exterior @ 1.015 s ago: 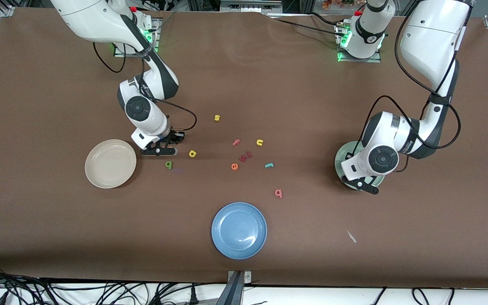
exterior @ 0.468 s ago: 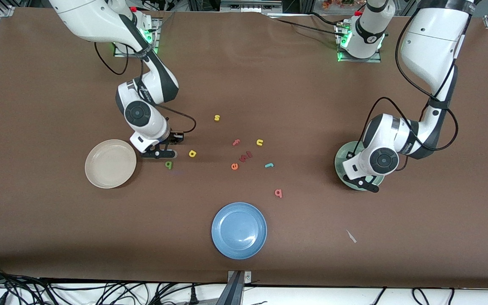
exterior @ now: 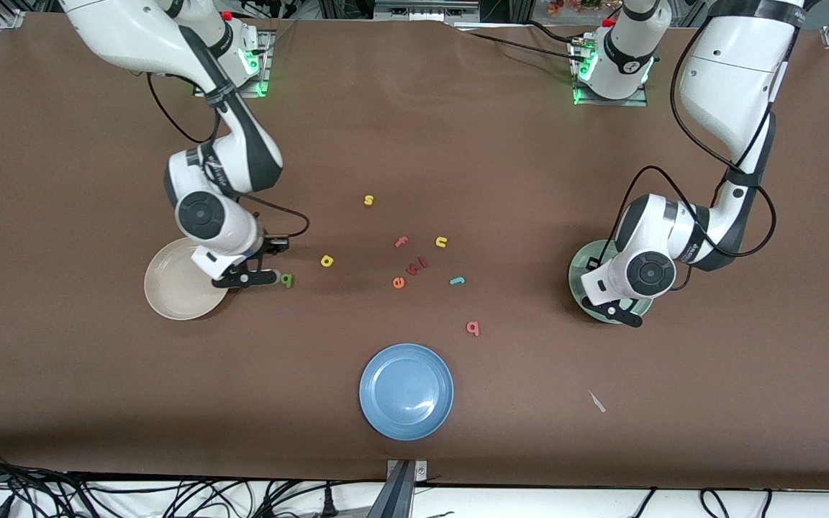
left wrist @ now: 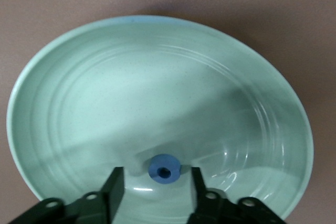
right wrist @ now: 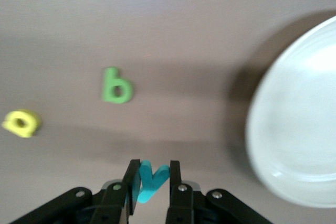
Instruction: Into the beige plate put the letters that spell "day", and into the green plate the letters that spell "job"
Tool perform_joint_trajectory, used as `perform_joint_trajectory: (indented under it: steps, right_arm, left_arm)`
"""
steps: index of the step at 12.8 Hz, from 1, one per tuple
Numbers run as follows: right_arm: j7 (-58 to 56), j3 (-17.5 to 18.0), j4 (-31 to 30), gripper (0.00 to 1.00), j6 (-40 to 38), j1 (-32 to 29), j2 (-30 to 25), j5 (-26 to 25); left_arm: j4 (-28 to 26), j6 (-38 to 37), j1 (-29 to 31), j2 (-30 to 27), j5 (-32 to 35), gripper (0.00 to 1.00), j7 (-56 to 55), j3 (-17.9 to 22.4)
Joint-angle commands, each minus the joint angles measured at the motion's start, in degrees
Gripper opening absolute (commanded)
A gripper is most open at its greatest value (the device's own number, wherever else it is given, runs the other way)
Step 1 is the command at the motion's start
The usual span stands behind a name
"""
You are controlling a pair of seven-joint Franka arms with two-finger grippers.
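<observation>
Right wrist view: right gripper (right wrist: 154, 179) pinching the teal "y" (right wrist: 149, 181) between its fingers (right wrist: 131, 179), over bare table just beside the beige plate (right wrist: 294, 129), with dark green "d" (right wrist: 116, 85) and yellow "a" (right wrist: 21, 123) lying on the table nearby. Front view: right gripper (exterior: 245, 277) at the rim of the beige plate (exterior: 170, 298), wrist bent down, forearm reaching from the base along the top edge; "d" (exterior: 286, 279) just beside the gripper, "a" (exterior: 327, 260) a little toward the left arm's end. Step in hand, judged: carrying "y" to the beige plate, first of "day". Next move calls for shifting over the plate's middle, then spreading the fingers; after that back for "d" and "a". Left wrist view: left gripper (left wrist: 153, 187) low over the green plate (left wrist: 79, 103), fingers (left wrist: 114, 184) spread and clear of the blue "o" (left wrist: 164, 168) resting on the plate floor between them, so "o" looks released. Front view: left gripper (exterior: 612, 309) over the green plate (exterior: 578, 277), elbow folded, wrist pointing down. Next for this arm: lifting clear, then fetching the teal "j" (exterior: 457, 280) and pink-red "b" (exterior: 473, 328), both on the table well apart from the green plate. Distractors "s" (exterior: 368, 200), "u" (exterior: 441, 242), "f" (exterior: 401, 242), "e" (exterior: 399, 283) and blue plate (exterior: 386, 410) to be left alone
</observation>
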Motion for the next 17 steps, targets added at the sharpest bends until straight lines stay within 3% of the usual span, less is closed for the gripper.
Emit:
perform_joint_trajectory:
  steps: [1, 4, 7, 8, 9, 10, 13, 17]
  right_arm:
    - [-10.62, -1.95, 0.79, 0.17, 0.09, -2.28, 0.35, -0.29]
    - [-20.27, -2.04, 0.79, 0.19, 1.93, -6.23, 0.61, -0.47]
    - [-32.59, -2.04, 0.79, 0.23, 6.05, -11.42, 2.80, -0.38]
    - [-34.27, -1.96, 0.79, 0.34, 7.28, -12.39, 3.51, -0.29]
    - [-33.59, -1.96, 0.88, 0.85, 7.47, -12.40, 3.69, 0.40]
    - [-33.15, -1.78, 1.05, 1.00, 7.12, -11.96, 3.69, 0.76]
    - [-20.01, -0.46, 1.40, 1.00, 6.68, -9.60, 3.17, 0.94]
    - [-3.40, 1.20, 2.36, 1.00, 6.16, -6.42, 2.81, 1.02]
  left_arm:
    - [0.12, -1.01, 0.00, -1.45, 1.64, 1.00, 0.06, -0.50]
    - [1.00, -3.74, -0.88, -4.26, 0.67, 1.00, -0.38, -1.46]
    - [3.62, -4.18, -0.88, -4.88, 0.67, 1.00, -0.12, -5.05]
    - [4.59, -4.18, -1.06, -4.80, 0.67, 1.00, -0.03, -6.46]
    - [6.43, -4.18, -1.41, -4.01, 0.67, 1.00, -0.03, -7.95]
    - [8.62, -4.18, -1.85, -2.70, 0.67, 1.00, -0.11, -9.27]
    - [11.71, -3.40, -5.00, 0.38, 0.67, 1.00, 0.32, -9.55]
    - [19.96, -3.30, -9.93, 5.74, 0.58, 1.00, 1.89, -9.64]
